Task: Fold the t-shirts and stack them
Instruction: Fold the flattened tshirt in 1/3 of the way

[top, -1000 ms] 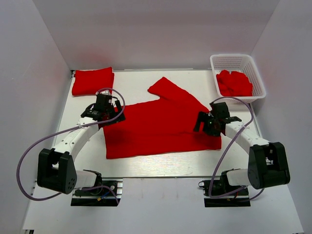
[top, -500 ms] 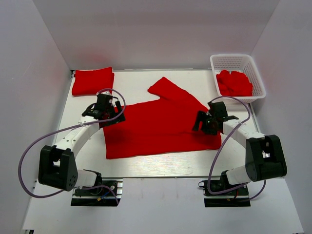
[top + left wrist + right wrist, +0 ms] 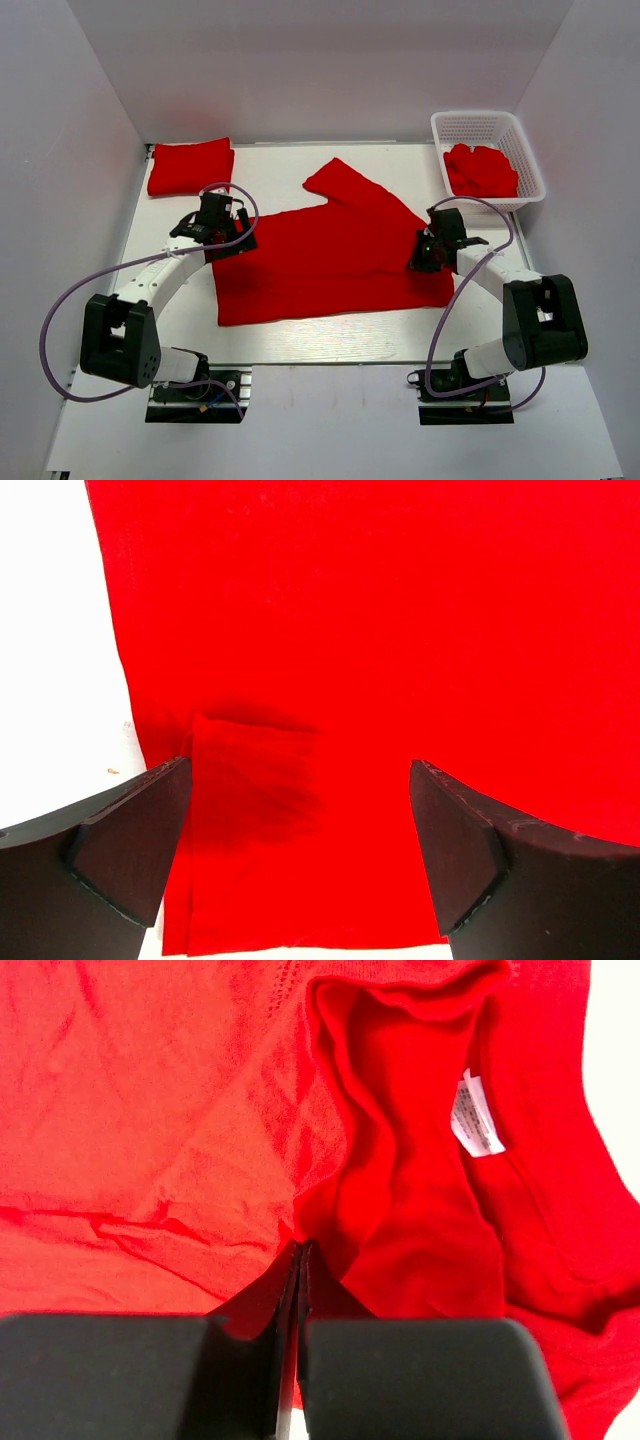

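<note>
Back left on the white worktop (image 3: pixel 330 325): folded t-shirt (image 3: pixel 190 167), a flat red rectangle, close behind the left end effector. Nearer and slightly right of it: left end effector (image 3: pixel 222 238), poised over the left edge of the spread t-shirt (image 3: pixel 330 265), its dark fingers (image 3: pixel 125 855) set wide apart and holding nothing. Between them in the left wrist view, smooth red cloth with a small turned-over flap (image 3: pixel 250 780), and bare worktop showing beside the cloth's edge. Across the middle: spread t-shirt lying flat and opened out sideways, one sleeve (image 3: pixel 335 180) reaching toward the back. At its right end: right end effector (image 3: pixel 425 255), down at the neck opening with fingers (image 3: pixel 400 1375) pressed together, seemingly nipping a thin fold of red cloth at the tips, though the right wrist view is too close to be sure. Just beside, inside the collar, a small white label (image 3: pixel 475 1115) among loose wrinkles. Back right corner: white lattice basket (image 3: pixel 475 125) holding crumpled t-shirts (image 3: pixel 482 170) in a red heap.
</note>
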You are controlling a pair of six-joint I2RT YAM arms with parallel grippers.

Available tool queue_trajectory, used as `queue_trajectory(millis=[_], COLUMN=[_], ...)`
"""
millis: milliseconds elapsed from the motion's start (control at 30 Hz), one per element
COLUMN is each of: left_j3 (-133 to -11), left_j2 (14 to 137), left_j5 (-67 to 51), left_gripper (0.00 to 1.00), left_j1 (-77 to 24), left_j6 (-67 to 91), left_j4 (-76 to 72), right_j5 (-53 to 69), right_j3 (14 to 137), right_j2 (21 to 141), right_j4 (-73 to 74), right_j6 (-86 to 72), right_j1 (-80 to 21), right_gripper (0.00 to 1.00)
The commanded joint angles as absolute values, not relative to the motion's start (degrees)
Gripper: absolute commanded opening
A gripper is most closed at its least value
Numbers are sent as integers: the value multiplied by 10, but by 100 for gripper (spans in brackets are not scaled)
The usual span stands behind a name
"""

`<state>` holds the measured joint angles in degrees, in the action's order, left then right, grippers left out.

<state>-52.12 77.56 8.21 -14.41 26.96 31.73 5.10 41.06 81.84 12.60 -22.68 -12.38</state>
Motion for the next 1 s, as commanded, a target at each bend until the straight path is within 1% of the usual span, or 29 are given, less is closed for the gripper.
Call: queue_trajectory(millis=[0,367,567,967], left_j3=[-522,-522,-533,-538], left_j2=[773,784,789,795], left_j5=[90,90,90,90], left_gripper=[100,100,100,100], left_j1=[-142,-142,-142,-137], left_j6=[265,265,259,259], left_j4=[316,310,310,316], right_j5=[42,62,105,133], right_j3=[429,482,503,574], right_j2=[809,838,874,961], right_j4=[115,93,77,59], right_j6=[-228,-231,-233,-226], right_j1=[-124,-125,-129,-160], right_gripper=[0,0,0,0])
